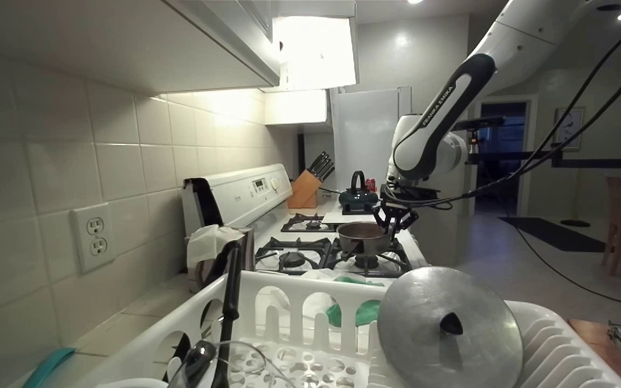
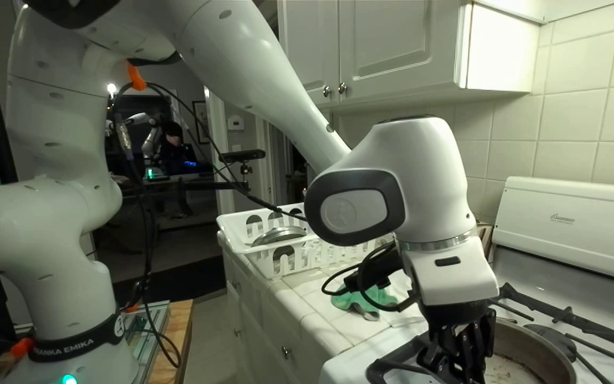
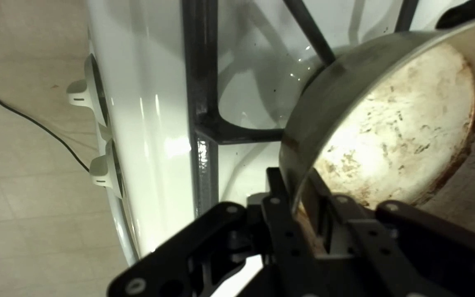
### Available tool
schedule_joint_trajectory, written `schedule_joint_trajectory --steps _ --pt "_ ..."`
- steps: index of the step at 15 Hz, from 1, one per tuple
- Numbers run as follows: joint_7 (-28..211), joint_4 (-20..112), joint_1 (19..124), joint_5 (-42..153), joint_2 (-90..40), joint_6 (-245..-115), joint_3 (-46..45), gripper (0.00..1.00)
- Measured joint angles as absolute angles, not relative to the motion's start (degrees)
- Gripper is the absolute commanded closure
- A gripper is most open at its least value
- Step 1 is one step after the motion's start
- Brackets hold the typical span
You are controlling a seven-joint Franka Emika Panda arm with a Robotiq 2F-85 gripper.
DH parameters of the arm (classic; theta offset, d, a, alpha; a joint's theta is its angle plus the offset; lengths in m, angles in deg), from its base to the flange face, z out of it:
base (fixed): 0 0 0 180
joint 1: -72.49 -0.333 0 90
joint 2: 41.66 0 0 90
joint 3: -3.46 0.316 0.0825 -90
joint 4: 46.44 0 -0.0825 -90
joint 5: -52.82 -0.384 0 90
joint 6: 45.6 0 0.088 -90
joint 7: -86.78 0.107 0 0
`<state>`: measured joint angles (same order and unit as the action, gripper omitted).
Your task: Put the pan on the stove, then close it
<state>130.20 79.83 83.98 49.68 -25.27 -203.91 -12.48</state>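
The pan (image 1: 361,240) is a worn metal pot, standing upright on a front burner grate of the white stove (image 1: 243,196). Its stained inside (image 3: 398,128) fills the right of the wrist view, and part of its rim (image 2: 552,349) shows in an exterior view. My gripper (image 3: 294,173) straddles the pan's wall, one finger outside and one inside. A gap shows between the wall and the inner finger, so the jaws stand slightly open. From outside, the gripper (image 1: 390,229) points down at the pan's near edge. The pan's handle can be made out over the grate.
A white dish rack (image 1: 310,285) beside the stove holds a round metal lid (image 1: 450,328) with a black knob. A green cloth (image 2: 363,298) lies on the counter between. Behind the burners stand a dark kettle (image 1: 358,199) and a knife block (image 1: 304,191). Knobs (image 3: 97,169) line the stove's front.
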Motion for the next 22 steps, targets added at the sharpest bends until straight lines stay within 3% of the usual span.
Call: schedule_joint_trajectory --steps 7,15,22 --pt "128.8 79.3 83.7 47.0 -26.0 -198.8 -12.2 0.02" --pt "144.4 79.4 72.7 74.9 -31.5 -190.0 -21.0 0.00" --pt "134.3 82.8 72.3 76.1 -35.8 -185.6 -9.9 0.00"
